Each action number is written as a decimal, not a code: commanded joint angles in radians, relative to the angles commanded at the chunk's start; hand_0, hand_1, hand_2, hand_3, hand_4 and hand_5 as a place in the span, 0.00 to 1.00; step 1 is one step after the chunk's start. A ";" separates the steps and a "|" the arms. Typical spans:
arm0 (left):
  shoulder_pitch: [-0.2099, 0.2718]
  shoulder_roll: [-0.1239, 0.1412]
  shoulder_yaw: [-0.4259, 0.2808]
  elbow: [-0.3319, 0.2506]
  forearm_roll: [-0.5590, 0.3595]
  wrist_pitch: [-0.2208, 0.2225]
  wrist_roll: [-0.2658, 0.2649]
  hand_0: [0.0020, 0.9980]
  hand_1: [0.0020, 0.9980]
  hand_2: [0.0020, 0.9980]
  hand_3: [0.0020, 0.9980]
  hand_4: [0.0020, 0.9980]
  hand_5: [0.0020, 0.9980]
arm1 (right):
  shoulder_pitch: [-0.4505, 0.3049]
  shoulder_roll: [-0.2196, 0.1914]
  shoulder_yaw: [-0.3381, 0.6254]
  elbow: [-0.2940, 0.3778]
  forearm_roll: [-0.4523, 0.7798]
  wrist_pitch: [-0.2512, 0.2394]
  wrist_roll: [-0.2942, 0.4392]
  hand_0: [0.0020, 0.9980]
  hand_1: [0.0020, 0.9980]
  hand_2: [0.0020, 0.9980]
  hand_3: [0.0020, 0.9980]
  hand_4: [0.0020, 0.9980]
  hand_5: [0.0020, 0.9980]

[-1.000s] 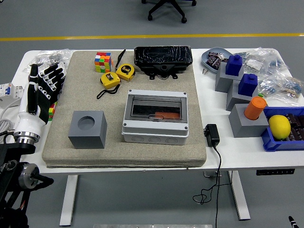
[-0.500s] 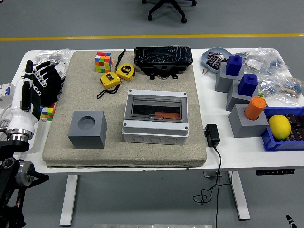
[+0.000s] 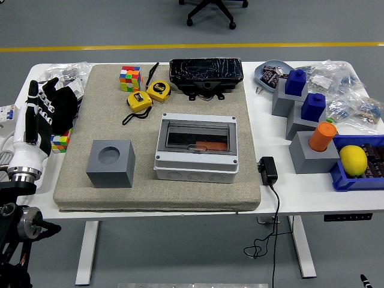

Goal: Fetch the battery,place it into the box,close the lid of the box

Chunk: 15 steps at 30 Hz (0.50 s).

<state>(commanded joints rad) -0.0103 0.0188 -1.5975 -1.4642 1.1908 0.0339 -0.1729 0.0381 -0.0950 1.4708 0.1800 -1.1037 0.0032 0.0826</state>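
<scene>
The grey junction box [image 3: 197,150] stands in the middle of the beige mat [image 3: 78,186], its dark see-through lid lying flat and shut. Through the lid I see a flat orange-red piece, likely the battery [image 3: 210,146], lying inside. My left hand [image 3: 43,105], white and black, hovers over the table's left edge, well left of the box. Its fingers are spread upward and hold nothing. Of my right hand only a fingertip shows, at the bottom right corner.
A grey cube with a round recess [image 3: 110,162] sits left of the box. Behind it are a colour cube [image 3: 130,78], two yellow tape measures [image 3: 158,90] and a black wrapped tray [image 3: 206,73]. Right: grey and blue blocks [image 3: 312,108], orange cylinder [image 3: 323,135], lemon [image 3: 353,159], black adapter [image 3: 267,170].
My left hand has drifted left, off the mat's edge and toward the table's left side, still holding nothing. The box and the other things have not moved.
</scene>
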 joint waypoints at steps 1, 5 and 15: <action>0.002 -0.001 0.000 0.000 0.000 0.000 0.001 1.00 1.00 1.00 1.00 1.00 1.00 | -0.001 0.001 0.001 0.000 0.000 0.000 0.000 0.88 0.82 0.80 0.84 1.00 1.00; 0.014 -0.001 0.000 -0.008 0.009 0.025 0.017 1.00 1.00 1.00 1.00 1.00 1.00 | -0.005 0.005 0.000 0.000 -0.002 -0.001 0.000 0.88 0.82 0.80 0.84 1.00 1.00; 0.017 -0.003 -0.004 -0.021 0.106 0.053 0.063 0.98 1.00 1.00 1.00 1.00 1.00 | -0.001 0.008 -0.004 0.000 -0.012 0.000 0.000 0.87 0.81 0.80 0.84 1.00 1.00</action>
<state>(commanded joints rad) 0.0068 0.0160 -1.6014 -1.4852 1.2973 0.0869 -0.1103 0.0369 -0.0874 1.4668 0.1800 -1.1160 0.0031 0.0822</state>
